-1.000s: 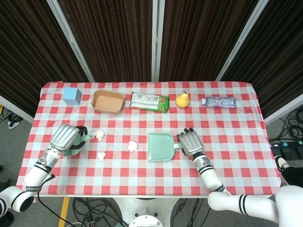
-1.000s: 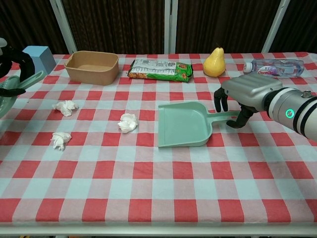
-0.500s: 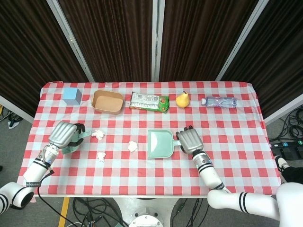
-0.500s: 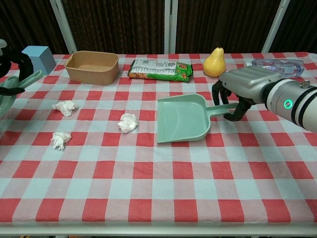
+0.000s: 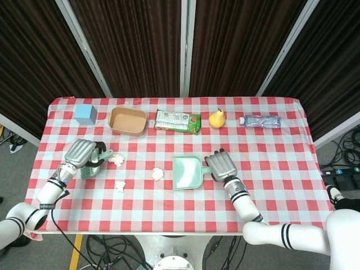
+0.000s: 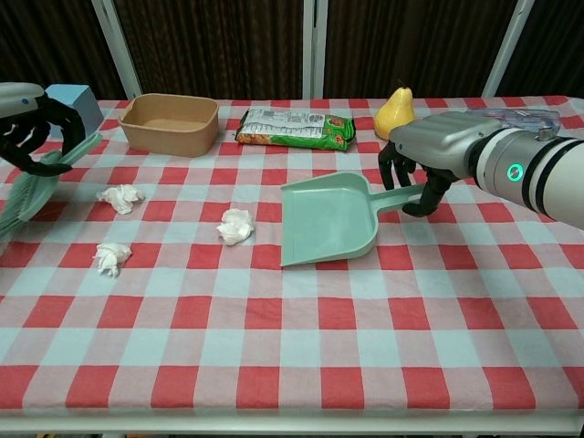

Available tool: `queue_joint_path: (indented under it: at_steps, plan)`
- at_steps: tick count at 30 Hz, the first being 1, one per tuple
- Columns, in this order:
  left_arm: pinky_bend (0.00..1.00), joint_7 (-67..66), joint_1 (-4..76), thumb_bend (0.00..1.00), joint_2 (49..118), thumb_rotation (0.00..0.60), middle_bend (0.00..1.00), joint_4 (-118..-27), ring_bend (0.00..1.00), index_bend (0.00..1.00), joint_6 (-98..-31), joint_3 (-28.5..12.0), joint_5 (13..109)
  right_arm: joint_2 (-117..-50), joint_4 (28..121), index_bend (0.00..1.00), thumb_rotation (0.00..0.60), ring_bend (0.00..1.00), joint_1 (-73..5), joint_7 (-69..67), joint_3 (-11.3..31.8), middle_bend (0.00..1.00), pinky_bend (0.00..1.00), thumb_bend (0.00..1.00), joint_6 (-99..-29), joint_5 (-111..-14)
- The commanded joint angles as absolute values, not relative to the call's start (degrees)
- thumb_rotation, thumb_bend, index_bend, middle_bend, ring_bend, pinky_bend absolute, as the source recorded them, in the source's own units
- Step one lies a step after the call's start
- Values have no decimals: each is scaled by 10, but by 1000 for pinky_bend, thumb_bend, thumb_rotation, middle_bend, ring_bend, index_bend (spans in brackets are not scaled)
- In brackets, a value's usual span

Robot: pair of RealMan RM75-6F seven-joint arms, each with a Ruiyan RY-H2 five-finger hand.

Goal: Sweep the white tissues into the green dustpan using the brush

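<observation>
The dustpan handle is gripped by the right hand at surface centre. The brush is held by the left hand at 9 o'clock. Three tissues lie between them.

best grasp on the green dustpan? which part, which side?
Take the green dustpan by its handle, the narrow bar projecting from the closed back wall toward the robot's right. Come from above on that side, fingers wrapped around the bar. The pan lies flat with its open mouth facing the tissues, so that edge should stay free. The right hand is already on the handle.
</observation>
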State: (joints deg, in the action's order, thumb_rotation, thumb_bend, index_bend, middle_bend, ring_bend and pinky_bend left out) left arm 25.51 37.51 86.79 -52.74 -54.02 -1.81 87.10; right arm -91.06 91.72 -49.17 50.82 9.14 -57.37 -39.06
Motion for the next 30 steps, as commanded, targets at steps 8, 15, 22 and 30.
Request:
queue_joint_path:
  at_steps: [8,15,22,30]
  plan:
    - [823,351,421,474,916,600,567,-487,700,536,-534,-3,912,-945,905,619,600,300,-513,515,87,538,243,350,-591,-378]
    - [823,389,440,474,924,600,567,-506,693,536,-538,-2,921,-976,882,619,600,305,-525,503,92,539,243,352,-591,-377]
    - [814,441,458,475,923,600,567,-542,692,536,-528,-5,917,-999,861,628,600,311,-530,486,98,544,243,359,-591,-377]
    - [814,458,476,476,938,600,567,-554,691,536,-525,-7,918,-1010,845,636,600,311,-533,468,103,544,244,366,-586,-378]
